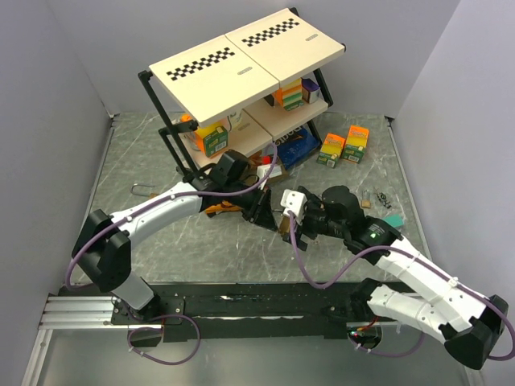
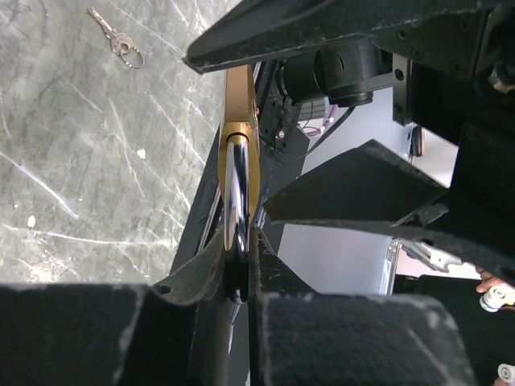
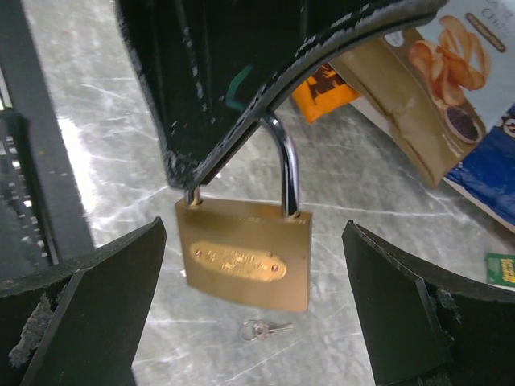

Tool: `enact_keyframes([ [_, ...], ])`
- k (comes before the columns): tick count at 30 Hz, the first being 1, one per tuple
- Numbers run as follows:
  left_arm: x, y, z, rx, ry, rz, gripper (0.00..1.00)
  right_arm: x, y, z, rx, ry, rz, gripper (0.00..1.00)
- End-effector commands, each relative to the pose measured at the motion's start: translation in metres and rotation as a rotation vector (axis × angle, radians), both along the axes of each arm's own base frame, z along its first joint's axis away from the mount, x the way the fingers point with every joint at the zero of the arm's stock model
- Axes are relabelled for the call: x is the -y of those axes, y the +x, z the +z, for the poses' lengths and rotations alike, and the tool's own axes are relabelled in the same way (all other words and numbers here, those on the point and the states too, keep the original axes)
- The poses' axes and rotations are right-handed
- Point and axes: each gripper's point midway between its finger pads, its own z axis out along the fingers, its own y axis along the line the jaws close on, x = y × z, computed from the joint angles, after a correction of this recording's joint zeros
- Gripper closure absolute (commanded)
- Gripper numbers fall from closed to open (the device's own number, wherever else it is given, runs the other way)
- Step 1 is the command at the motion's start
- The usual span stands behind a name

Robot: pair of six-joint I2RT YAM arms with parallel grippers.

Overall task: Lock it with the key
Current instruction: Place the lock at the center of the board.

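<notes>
Task thing: padlock. Brass body, steel shackle. Likely dense and rigid, with smooth, slippery faces. Hangs clear above middle of surface, probably free to swing.

Left claw nearly closed, pinching shackle top. Right claw spread full wide, empty, fingers flanking body's narrow sides, not touching.

Best hold: squeeze body across narrow sides, leaving underside free for key.

Key on ring lies flat on surface below padlock. Thin, light, awkward to lift; take by ring.
</notes>
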Motion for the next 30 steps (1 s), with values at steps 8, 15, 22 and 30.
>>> enact_keyframes([
  [8,0.017,-0.003,0.054,0.049,-0.172,-0.087,0.99,-0.01,0.016,0.004,0.099,-0.04,0.018,0.02],
  [15,0.015,-0.003,0.053,0.054,-0.164,-0.087,0.99,-0.012,0.018,0.003,0.089,-0.045,0.011,0.29],
  [22,0.011,0.004,0.052,0.069,-0.155,-0.062,0.86,-0.01,0.022,0.004,0.051,-0.031,-0.051,0.76],
  [30,-0.006,0.011,0.064,0.248,-0.186,-0.016,0.12,0.013,0.022,-0.017,-0.153,0.012,-0.249,1.0],
])
